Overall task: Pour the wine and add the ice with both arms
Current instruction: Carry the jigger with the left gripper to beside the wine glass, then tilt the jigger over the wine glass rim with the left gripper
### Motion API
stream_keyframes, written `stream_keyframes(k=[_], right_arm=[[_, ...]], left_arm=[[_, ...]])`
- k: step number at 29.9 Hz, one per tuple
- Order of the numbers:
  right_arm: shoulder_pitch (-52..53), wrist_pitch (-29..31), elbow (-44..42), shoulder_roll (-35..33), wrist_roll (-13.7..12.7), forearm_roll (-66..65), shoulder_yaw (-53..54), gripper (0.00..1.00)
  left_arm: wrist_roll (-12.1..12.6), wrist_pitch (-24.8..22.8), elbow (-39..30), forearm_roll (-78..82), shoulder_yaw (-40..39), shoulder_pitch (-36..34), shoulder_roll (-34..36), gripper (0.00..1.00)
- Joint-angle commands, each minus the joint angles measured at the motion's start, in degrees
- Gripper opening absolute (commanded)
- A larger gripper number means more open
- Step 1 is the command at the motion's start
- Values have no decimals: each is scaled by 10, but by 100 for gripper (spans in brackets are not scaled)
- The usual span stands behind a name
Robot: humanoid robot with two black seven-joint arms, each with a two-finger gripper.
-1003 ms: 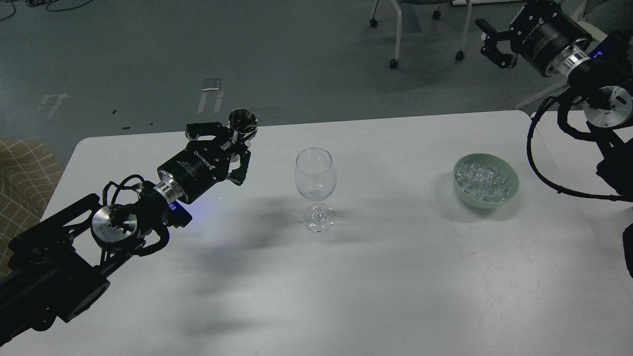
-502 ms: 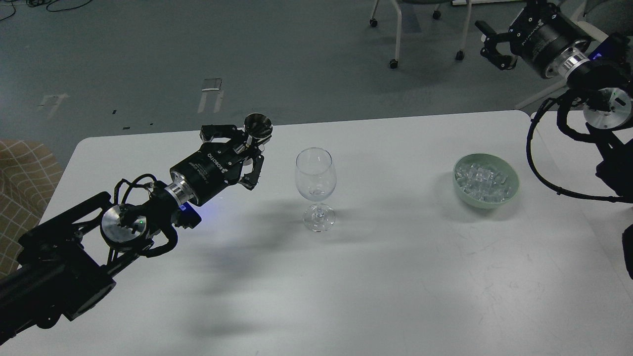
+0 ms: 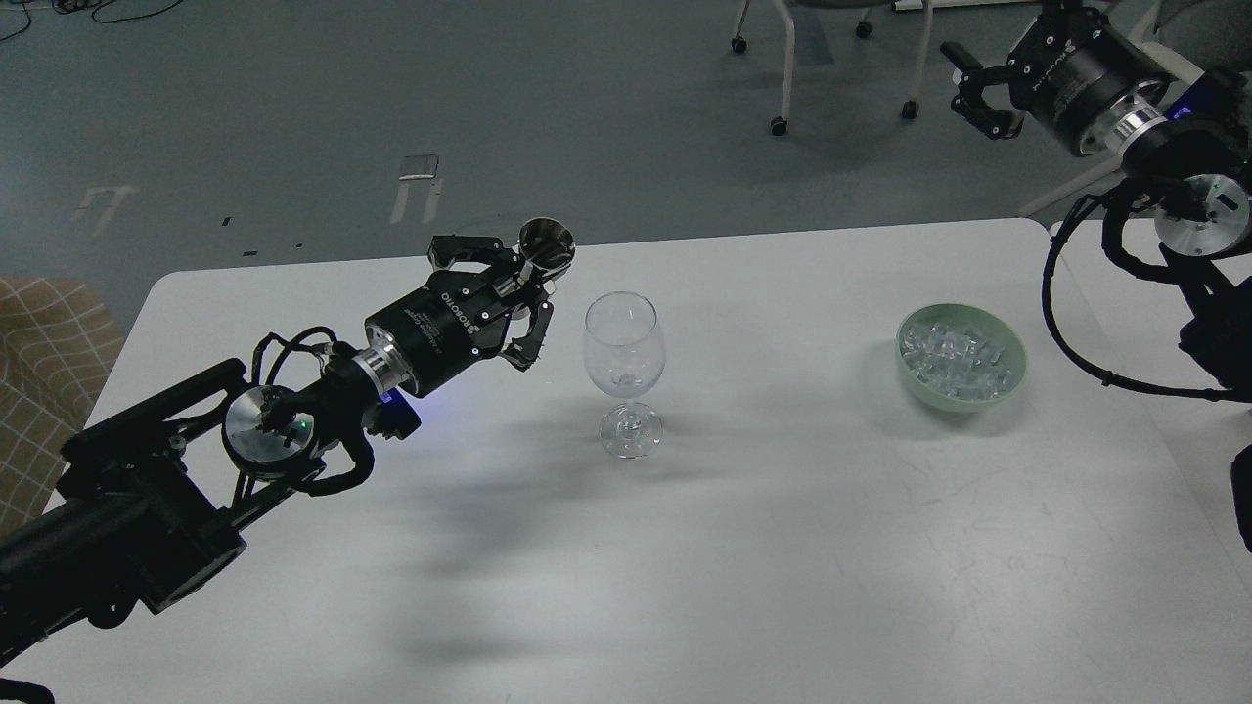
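In the head view, a white table (image 3: 782, 548) carries a clear wine glass (image 3: 624, 372) standing upright near its middle and a pale green bowl (image 3: 1012, 376) off to the right, well apart from the glass. The ice (image 3: 954, 354) lies heaped inside that bowl. The left gripper (image 3: 518, 293) reaches in from the lower left and is clamped on a small dark metal cup (image 3: 546, 244), whose open mouth faces the camera; the cup hangs just left of the glass rim, not touching it. The right gripper (image 3: 978, 88) is raised at the upper right, beyond the table's far edge, its fingers spread with nothing between them.
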Motion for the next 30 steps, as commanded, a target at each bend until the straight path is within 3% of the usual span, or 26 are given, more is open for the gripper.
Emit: stream_keyframes(k=[1,15,30], right_arm=[[-2,0,0,-1,0,0,0,100],[-4,0,0,1,1,1,0,100],[-7,0,0,0,1,0,0,100]], left_arm=[[-3,8,1,0,3,-4,-6,0],[-19,7,7,45,16,-9,-6,0],[-19,7,6,60,17,-18,-5,0]])
